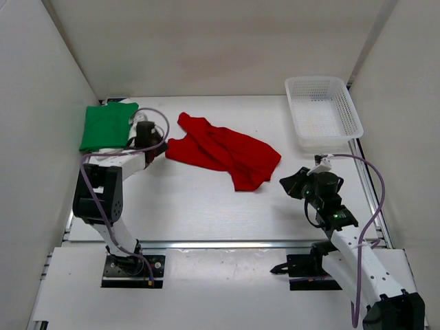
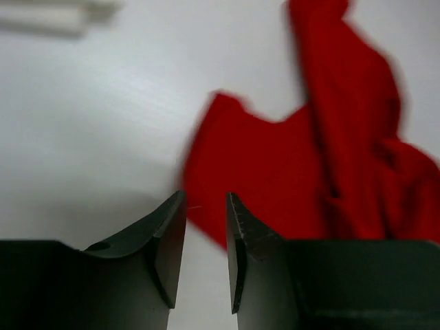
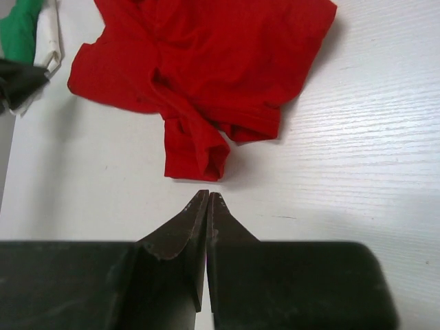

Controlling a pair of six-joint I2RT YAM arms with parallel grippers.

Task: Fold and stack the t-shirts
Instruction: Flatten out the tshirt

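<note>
Presently, two of the three garments appear dealt with. The bright green short-sleeved cloth t-shirt [image 1: 105, 126] lies folded into a tidy rectangle at the far left of the white table [image 1: 206, 206]. Strips of white cloth show at its edges, judged to be the white cloth t-shirt [image 3: 49, 31] folded beneath it; the quality of that fold cannot be told.

The red short-sleeved cloth t-shirt [image 1: 223, 151] is outstanding. It lies crumpled and creased at mid-table, just right of the stack and not on it. The white plastic mesh basket [image 1: 323, 110] stands at the far right corner, well apart from all cloth.

The left gripper [image 2: 206, 199] sits low at the red shirt's left edge, jaws parted by a narrow gap with nothing between them. The right gripper [image 3: 208, 196] hovers just short of the shirt's bunched near corner, jaws pressed together on nothing.

Assessment: roughly two thirds complete. The red shirt is not yet spread flat, folded, or set on top of the green one.
</note>
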